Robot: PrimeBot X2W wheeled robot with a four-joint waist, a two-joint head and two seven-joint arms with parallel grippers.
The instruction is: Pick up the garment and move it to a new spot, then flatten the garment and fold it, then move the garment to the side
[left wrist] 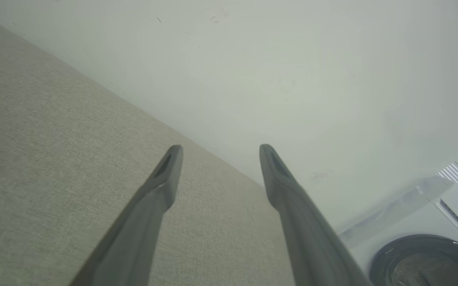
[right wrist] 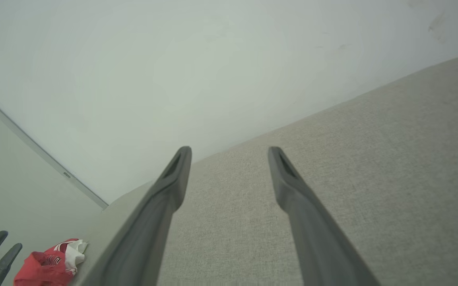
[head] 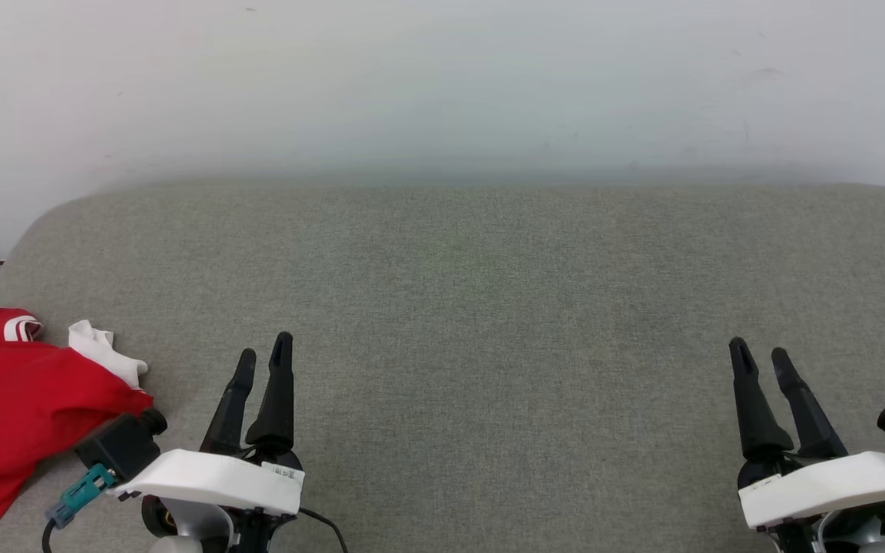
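I see the crumpled red-and-white jersey garment [head: 12, 407] lower left on the grey fabric bench [head: 488, 307], probably awaiting pickup; left pincer [head: 264, 355] and right pincer [head: 759, 355] gape wide, empty.

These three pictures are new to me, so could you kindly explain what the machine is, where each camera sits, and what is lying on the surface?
It is a two-armed robot facing a grey fabric-covered surface against a white wall. The wide picture comes from a camera on its head, looking down; there its left hand shows at lower left and its right hand at lower right, each with two long dark fingers. The other two pictures come from cameras on the wrists, looking along each hand's own fingers. Both hands are open and hold nothing. A crumpled red jersey shirt with white sleeves lies at the surface's left edge, beside the left hand. The left wrist picture also catches a white washing machine.
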